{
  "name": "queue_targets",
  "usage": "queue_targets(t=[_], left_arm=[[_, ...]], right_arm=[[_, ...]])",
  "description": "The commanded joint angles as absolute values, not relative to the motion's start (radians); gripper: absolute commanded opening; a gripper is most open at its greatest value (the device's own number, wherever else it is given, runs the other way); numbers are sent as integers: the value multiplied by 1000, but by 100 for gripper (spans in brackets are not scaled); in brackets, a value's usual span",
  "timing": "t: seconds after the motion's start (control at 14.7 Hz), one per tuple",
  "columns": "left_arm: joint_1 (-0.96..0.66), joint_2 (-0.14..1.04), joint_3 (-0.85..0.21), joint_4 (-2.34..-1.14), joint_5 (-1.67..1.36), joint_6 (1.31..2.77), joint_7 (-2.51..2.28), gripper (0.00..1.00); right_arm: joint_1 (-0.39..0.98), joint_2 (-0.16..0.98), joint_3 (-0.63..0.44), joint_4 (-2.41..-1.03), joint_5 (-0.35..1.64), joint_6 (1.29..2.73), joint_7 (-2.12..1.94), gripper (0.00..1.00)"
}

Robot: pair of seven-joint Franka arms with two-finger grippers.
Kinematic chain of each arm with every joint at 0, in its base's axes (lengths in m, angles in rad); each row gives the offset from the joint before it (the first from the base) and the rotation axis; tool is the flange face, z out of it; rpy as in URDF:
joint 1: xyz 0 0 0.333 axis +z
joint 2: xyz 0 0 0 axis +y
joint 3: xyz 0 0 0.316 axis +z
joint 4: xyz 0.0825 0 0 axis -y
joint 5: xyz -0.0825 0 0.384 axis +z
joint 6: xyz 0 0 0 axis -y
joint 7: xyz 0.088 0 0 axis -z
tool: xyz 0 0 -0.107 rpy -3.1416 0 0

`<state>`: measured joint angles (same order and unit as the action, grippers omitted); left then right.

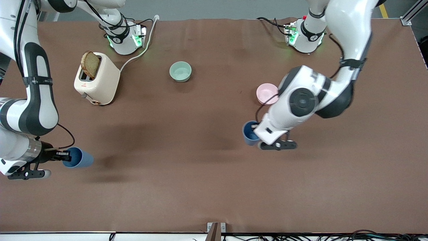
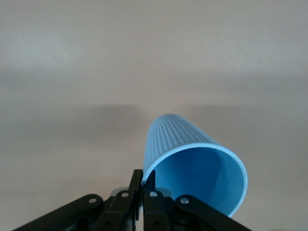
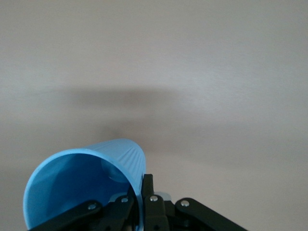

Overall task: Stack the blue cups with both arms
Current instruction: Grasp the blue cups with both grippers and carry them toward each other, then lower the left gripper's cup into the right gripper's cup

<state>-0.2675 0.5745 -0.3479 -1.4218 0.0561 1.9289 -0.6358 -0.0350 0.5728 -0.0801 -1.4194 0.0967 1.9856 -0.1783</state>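
A brown table [image 1: 200,174] carries the things, with both robot bases standing along its edge farthest from the front camera. A cream toaster [image 1: 97,83] with a slice of bread [image 1: 90,64] in its slot sits toward the right arm's end, its white cord [image 1: 140,50] trailing over the tabletop. A pale green bowl [image 1: 180,71] rests near the middle, and a pink bowl [image 1: 266,93] sits toward the left arm's end, nearer the camera than the green one.

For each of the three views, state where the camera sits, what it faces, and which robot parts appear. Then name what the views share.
Front view: high across the table, facing both arms' bases; toaster visible.
Left wrist view: on the left wrist, facing the left gripper pinching a blue cup.
Right wrist view: right gripper pinching the other blue cup.
Shared: both cups also appear in the front view.
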Motion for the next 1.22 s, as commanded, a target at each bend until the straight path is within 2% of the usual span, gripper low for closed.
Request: queue_targets(t=[0.0,0.41,0.48,0.75,0.81,0.95,1.15], left_arm=[[-334,646,-342,-1382,57,1980,-760,0],[-419,742,-337,-1384,60,2137,-897,2],[-423,753,-337,-1384,60,2154,-908,4],[-436,779,-337,-1384,60,2169,-916,26],[-437,779,-337,-1384,60,2171,-916,46],[-434,769,-337,-1381,61,2171,-908,100],[-411,698,-315,-1361,66,2148,-905,100]], right_arm=[[41,526,-81,-1434,101,1948,-76,1],[204,509,-83,-1431,98,1953,182,1],[221,509,-83,-1431,98,1954,211,1],[282,515,-83,-1428,94,1962,288,1],[288,515,-83,-1427,95,1963,290,1],[304,517,-81,-1421,98,1963,293,1],[362,517,-81,-1419,151,1963,337,1]])
